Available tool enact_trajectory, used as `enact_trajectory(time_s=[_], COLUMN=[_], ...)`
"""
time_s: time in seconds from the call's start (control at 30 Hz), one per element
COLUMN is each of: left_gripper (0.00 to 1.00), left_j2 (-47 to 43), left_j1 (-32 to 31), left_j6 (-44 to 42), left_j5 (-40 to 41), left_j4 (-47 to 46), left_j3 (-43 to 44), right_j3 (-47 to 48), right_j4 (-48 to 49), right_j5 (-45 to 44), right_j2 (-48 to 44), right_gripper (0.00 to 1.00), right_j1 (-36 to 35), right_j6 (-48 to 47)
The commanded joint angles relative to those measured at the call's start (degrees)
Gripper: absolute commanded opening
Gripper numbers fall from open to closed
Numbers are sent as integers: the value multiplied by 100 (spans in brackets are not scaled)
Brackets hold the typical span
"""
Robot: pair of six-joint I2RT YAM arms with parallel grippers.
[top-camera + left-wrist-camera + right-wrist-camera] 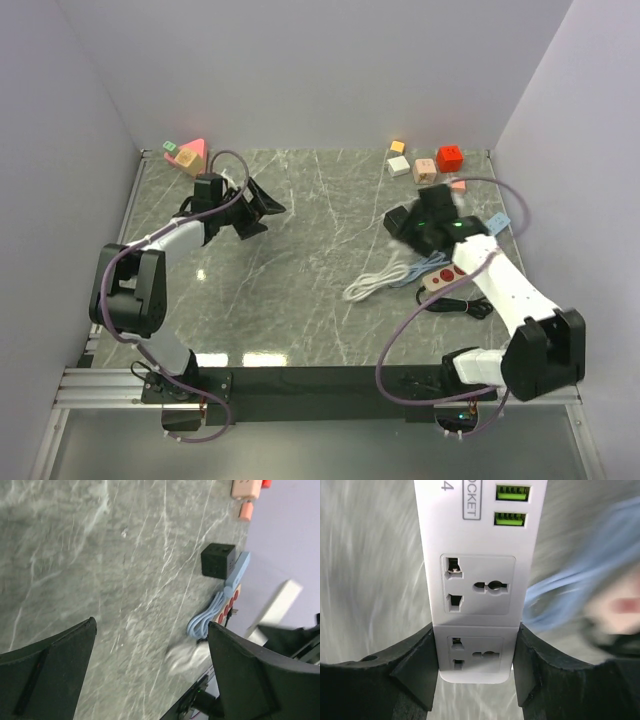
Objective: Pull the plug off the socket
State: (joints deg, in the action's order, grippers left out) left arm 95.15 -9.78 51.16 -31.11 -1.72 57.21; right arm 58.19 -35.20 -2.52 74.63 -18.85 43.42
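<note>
A white socket strip (476, 580) with two green USB ports fills the right wrist view. My right gripper (476, 645) is shut on its near end, a finger pressed against each long side. The two sockets that show are empty, and I cannot make out the plug in any view. Seen from above, the right gripper (418, 228) is blurred over the right middle of the table and hides the strip. My left gripper (262, 212) hovers over the left rear of the table. Its jaws stand wide open, and the left gripper (152, 630) has only marble between them.
A black cube (217, 560) sits beside a light blue strip (237, 570). A coiled white cable (378, 280), a pink strip with red buttons (440, 277) and a black cable (462, 306) lie near the right arm. Toy blocks (185, 153) and a red cube (449, 158) line the back edge.
</note>
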Motion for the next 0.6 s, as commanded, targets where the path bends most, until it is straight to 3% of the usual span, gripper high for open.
enact_trajectory(time_s=[0.0, 0.17, 0.27, 0.3, 0.4, 0.43, 0.57], left_gripper=[98, 98, 98, 98, 98, 98, 98], left_j2=[-357, -480, -603, -682, -840, -875, -1008], left_j1=[-50, -50, -50, -50, -50, -50, -50], left_j6=[-229, -159, -141, -150, -202, -220, -238], left_j5=[62, -61, -70, -62, -9, 9, 26], left_j4=[154, -12, -48, -5, 92, 101, 154], left_j3=[-227, -640, -790, -808, -869, -896, -1010], right_j3=[34, 341, 473, 508, 632, 693, 904], right_j4=[-784, -1138, -1085, -1094, -1042, -1033, -1252], right_j5=[-942, -996, -846, -864, -689, -540, -635], right_j2=[-423, 340, 885, 1000, 1264, 1264, 1001], right_gripper=[0, 0, 18, 37, 65, 81, 91], right_j1=[1229, 2438, 2825, 2904, 3150, 3168, 3186], right_j6=[334, 509, 571, 597, 511, 353, 229])
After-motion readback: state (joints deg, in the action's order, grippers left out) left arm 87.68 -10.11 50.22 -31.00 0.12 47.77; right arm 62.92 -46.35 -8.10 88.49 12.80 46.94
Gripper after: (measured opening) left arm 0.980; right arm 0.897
